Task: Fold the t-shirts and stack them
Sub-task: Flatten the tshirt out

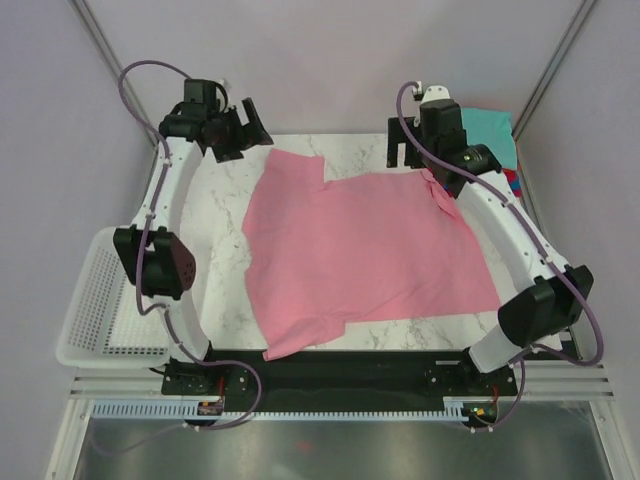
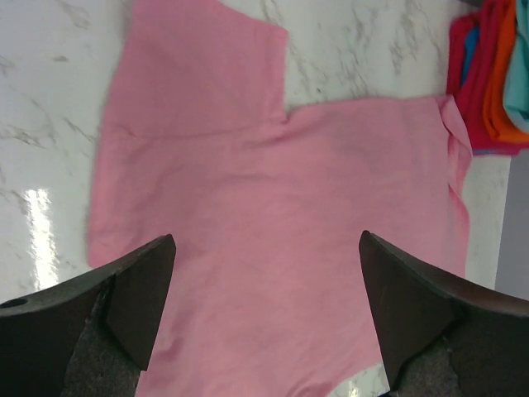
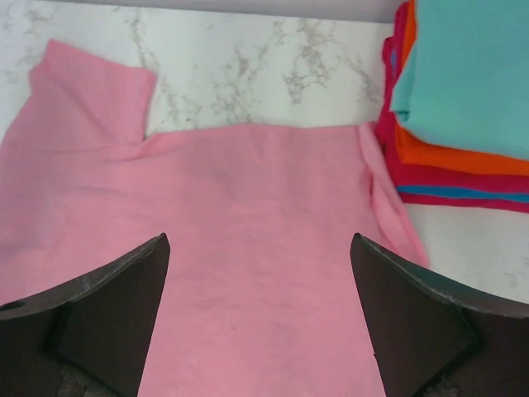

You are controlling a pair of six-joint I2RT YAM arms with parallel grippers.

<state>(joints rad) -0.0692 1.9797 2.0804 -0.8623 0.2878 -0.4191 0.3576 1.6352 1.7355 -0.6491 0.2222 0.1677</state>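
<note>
A pink short-sleeved t-shirt (image 1: 360, 250) lies spread flat on the marble table (image 1: 222, 215), one sleeve toward the far left and one at the near edge. It fills both wrist views (image 2: 273, 190) (image 3: 256, 207). A stack of folded t-shirts (image 1: 490, 125) sits at the far right corner, with teal (image 3: 471, 66) on top, then orange (image 3: 446, 153), red (image 3: 463, 175) and blue (image 3: 471, 193). My left gripper (image 1: 248, 135) (image 2: 266, 238) hovers open above the shirt's far-left sleeve, holding nothing. Above the far-right edge of the shirt my right gripper (image 1: 403, 150) (image 3: 259, 238) is open and empty too.
A white mesh basket (image 1: 90, 300) stands off the table's left side beside the left arm. The folded stack (image 2: 496, 74) touches the pink shirt's far-right corner. Grey walls close in the back and sides.
</note>
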